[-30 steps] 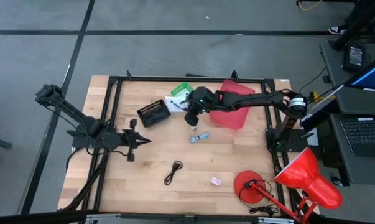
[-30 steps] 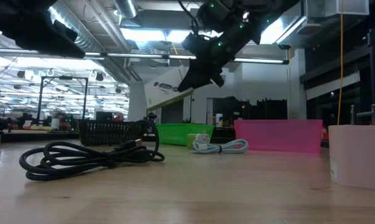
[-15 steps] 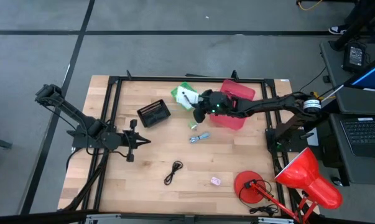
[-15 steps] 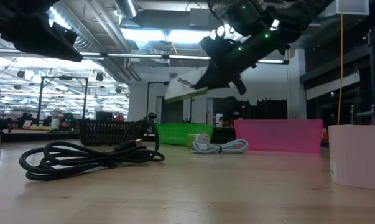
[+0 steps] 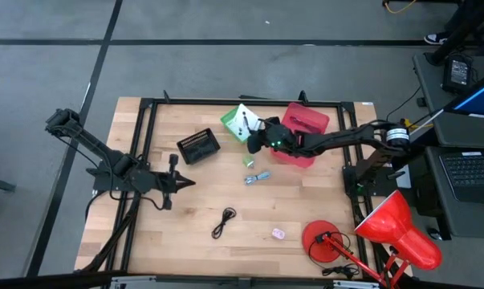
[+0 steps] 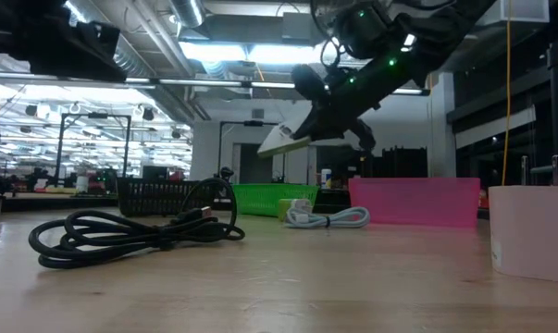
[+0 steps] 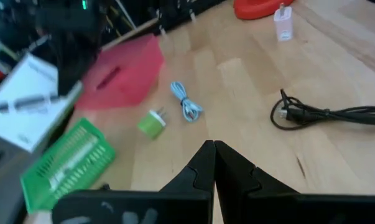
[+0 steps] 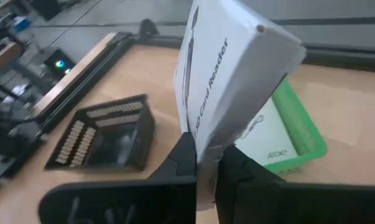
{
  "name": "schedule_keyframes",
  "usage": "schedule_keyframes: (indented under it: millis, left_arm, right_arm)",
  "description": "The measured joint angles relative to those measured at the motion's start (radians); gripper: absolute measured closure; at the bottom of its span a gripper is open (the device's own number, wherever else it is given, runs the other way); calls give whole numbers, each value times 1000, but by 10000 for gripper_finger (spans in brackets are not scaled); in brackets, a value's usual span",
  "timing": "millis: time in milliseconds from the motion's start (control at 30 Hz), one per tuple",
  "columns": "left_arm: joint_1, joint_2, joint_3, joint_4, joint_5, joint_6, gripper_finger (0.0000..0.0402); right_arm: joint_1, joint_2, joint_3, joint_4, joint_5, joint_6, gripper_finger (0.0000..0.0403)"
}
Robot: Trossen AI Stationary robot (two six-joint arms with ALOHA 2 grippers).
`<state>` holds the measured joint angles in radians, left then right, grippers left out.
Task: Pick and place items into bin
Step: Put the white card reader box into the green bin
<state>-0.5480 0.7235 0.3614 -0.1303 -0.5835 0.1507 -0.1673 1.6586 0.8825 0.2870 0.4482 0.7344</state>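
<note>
Right gripper clamped on a white box, fingers pinching one short edge. Box held in the air over the green bin, beside the pink bin.

In the low view the box is tilted, long axis sloping, free end lower and pointing away from the arm. In the right wrist view the box stands up from the fingers, printed side showing "Card Reader"; green bin and black basket on the table below it.

Left gripper closed, holding nothing, waiting at the table's left side.

On the table: black cable, blue-grey cable, green plug, pink piece.
</note>
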Motion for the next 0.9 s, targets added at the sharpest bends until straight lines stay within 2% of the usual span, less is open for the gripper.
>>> schedule_keyframes:
  millis: [267,533,900]
  left_arm:
    - [0,-3,0,25,0,91,400]
    - [0,-4,0,38,0,76,400]
    - [0,-4,0,29,0,17,400]
  right_arm:
    - [0,85,45,-3,31,5,392]
    - [-29,170,208,-208,37,-59,396]
    - [-33,236,246,-217,41,-54,396]
